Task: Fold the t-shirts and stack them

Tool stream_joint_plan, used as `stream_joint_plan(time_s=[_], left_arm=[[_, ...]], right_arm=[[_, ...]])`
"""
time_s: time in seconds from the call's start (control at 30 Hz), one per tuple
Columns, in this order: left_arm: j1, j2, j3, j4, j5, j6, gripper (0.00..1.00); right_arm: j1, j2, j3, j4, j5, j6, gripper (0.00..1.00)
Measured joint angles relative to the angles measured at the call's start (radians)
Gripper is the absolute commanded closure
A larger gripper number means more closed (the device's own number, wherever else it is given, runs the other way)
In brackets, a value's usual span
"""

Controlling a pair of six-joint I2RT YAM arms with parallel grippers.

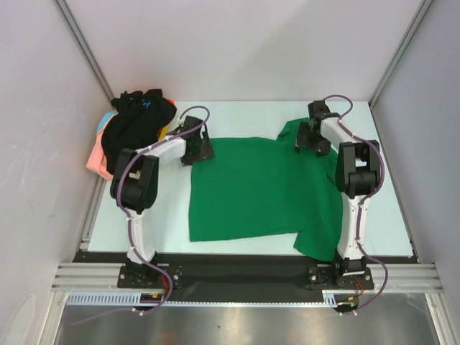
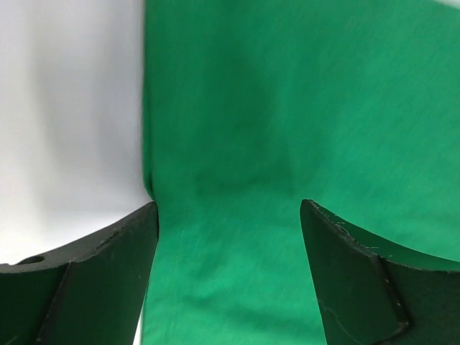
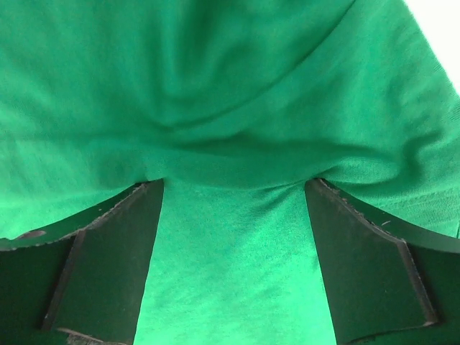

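Showing overhead only, black t-shirt (image 1: 136, 121), wrist views, green t-shirt (image 2: 287, 144)

I work on a white table (image 1: 244, 118) with a flat, matte top. Pale grey panels enclose it: back wall (image 1: 237, 43), left wall (image 1: 36, 108), right wall (image 1: 435, 108). They are joined by aluminium corner posts (image 1: 85, 49). An aluminium rail (image 1: 244, 277) runs along the near edge, with a brushed metal sheet (image 1: 244, 325) below. Lighting is even and diffuse.

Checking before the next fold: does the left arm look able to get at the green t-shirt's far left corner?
Probably yes: the left end effector hangs open right over the green t-shirt's edge, nothing between them; the black t-shirt lies clear to its left.
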State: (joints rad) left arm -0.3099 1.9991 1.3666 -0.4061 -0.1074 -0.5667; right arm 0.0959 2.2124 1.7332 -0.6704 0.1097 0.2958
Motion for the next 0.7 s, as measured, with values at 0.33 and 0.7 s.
stream_joint_plan(time_s=[0.33,0.7], left_arm=[[0.066,0.259,0.421,-0.128,0.017,0.016,0.18],[0.161,0.539,1.060,-0.312,0.023,0.082,0.17]], right_arm=[[-0.047,0.253,0.440,-0.123,-0.037,0.010,0.14],[-0.103,0.325,0.556,-0.026,-0.242,0.125,0.00]])
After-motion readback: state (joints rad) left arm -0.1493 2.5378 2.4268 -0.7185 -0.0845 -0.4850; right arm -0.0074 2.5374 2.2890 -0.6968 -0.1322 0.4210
